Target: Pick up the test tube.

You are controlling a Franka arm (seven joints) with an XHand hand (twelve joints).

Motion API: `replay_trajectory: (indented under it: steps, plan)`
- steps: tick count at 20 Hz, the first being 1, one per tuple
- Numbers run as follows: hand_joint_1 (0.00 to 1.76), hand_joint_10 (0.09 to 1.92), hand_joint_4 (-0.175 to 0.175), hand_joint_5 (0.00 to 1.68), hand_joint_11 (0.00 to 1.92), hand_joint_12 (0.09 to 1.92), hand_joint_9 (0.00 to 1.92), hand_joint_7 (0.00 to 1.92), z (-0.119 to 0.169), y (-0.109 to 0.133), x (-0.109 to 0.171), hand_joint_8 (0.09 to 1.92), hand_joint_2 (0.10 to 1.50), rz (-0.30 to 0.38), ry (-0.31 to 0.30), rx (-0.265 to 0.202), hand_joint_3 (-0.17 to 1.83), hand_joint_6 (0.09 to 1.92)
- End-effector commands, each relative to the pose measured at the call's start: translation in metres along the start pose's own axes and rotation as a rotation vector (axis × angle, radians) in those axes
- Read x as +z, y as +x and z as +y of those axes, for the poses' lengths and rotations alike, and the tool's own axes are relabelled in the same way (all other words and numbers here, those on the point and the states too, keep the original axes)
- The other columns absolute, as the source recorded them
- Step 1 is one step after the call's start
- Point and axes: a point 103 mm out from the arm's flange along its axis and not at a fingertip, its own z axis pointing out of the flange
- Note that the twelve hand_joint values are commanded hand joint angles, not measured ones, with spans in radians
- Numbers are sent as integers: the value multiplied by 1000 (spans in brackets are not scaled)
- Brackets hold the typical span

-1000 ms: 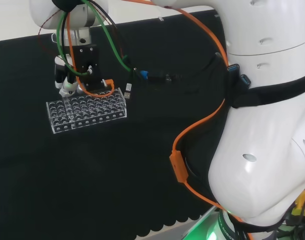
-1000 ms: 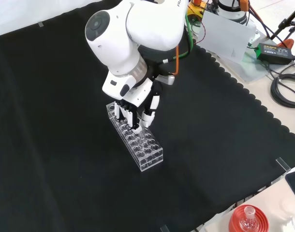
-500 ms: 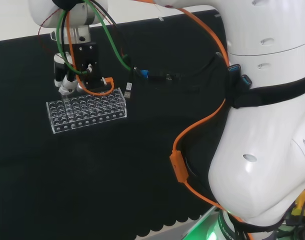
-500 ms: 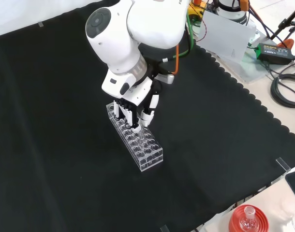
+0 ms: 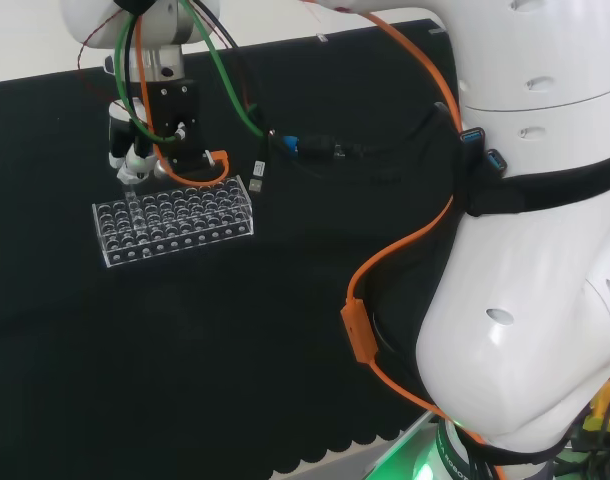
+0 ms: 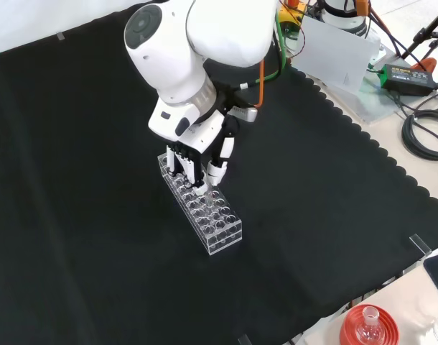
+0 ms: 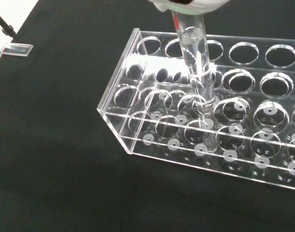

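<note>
While the robot hand (image 6: 202, 154) pinches its top, the test tube (image 7: 198, 77) hangs partly inside the rack (image 7: 138, 145).

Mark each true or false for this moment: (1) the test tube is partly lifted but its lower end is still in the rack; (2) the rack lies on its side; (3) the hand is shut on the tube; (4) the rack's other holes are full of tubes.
1. True: the test tube rises from a hole of the clear rack, lower end still inside.
2. False: the rack stands upright on the black cloth.
3. True: the hand pinches the tube's top.
4. False: the holes in the wrist view are empty.
</note>
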Motion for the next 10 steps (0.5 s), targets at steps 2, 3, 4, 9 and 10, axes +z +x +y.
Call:
replay_trajectory:
  steps: [2,3,4,9,10]
  plan:
    - [1427,87,-175,1314,893,1162,1439,1485,-2,-3,-17,475,1023,5,-7,-9,-175,332]
    - [1427,87,-175,1315,894,1162,1440,1485,-5,-4,-26,474,1023,1,-12,-11,-175,330]
    - [1427,87,-175,1315,894,1162,1440,1486,-7,-4,-33,474,1023,-7,-15,-11,-175,328]
    - [1424,87,-175,1341,898,1159,1431,1440,-13,-4,-49,514,1025,-27,-31,-10,-175,367]
    - [1423,87,-175,1342,899,1159,1430,1437,-13,-4,-51,516,1026,-30,-33,-11,-175,370]
